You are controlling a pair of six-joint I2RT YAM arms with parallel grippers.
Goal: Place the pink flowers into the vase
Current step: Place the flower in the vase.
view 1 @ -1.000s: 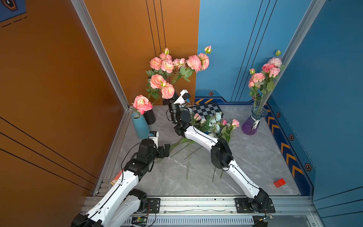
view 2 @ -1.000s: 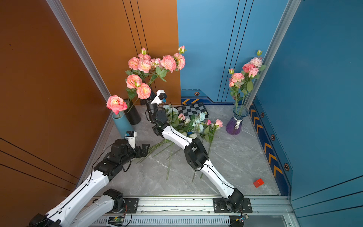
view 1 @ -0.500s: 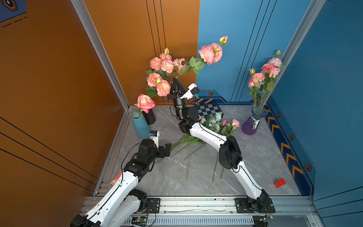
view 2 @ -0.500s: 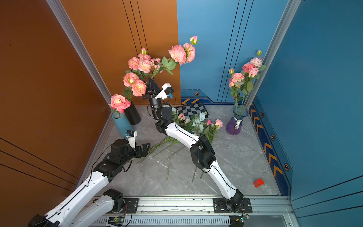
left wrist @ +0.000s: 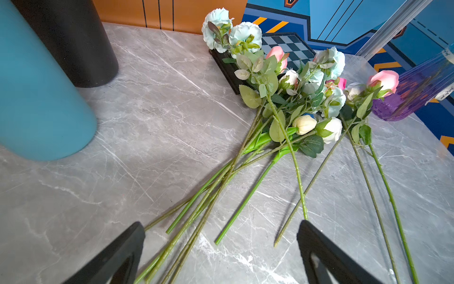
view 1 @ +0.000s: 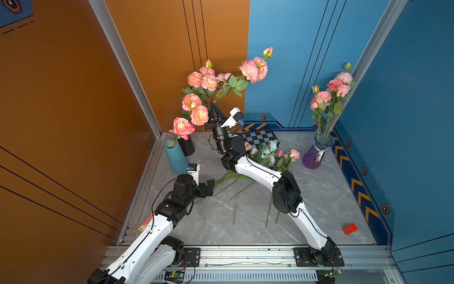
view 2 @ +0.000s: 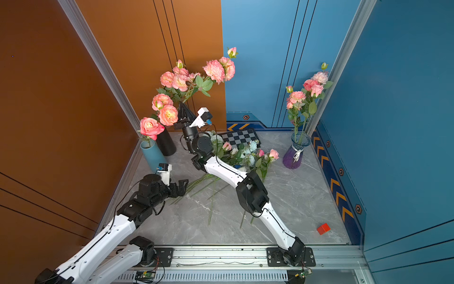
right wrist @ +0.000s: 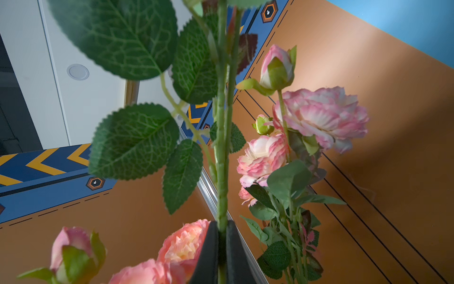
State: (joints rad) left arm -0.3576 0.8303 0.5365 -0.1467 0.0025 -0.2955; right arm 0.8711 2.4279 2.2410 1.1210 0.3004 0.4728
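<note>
The right hand (view 1: 213, 107) is raised above the back left corner of the desk (view 1: 319, 196). Its jaws are pressed together on the green stem of a pink sprig (view 1: 254, 70). The right wrist view shows the stem pinched between the two black fingers (right wrist: 208, 248), with leaves fanning out above. The sprig leans from the hand up toward the blue wall (view 1: 294, 49), with two ruffled blooms and a bud at its tip. Just beside the hand, more pink flowers (view 1: 200, 81) stand in a black vase (view 1: 187, 145) in that corner. A teal vase (view 1: 175, 157) in front of it holds a single pink rose (view 1: 183, 127). By the right edge near the back, a purple vase (view 1: 317, 156) holds another pink bunch (view 1: 329, 96).

The left hand (left wrist: 221, 227) hangs low near the teal vase, jaws wide apart and holding nothing, with the ends of loose stems lying on the desk between its fingers. Those stems belong to a heap (view 1: 270, 155) in the middle of the desk — pale blue, white and a few pink blooms, their heads by a checkerboard (view 1: 261, 137) at the back edge. A red block (view 1: 349, 228) lies near the front right corner.
</note>
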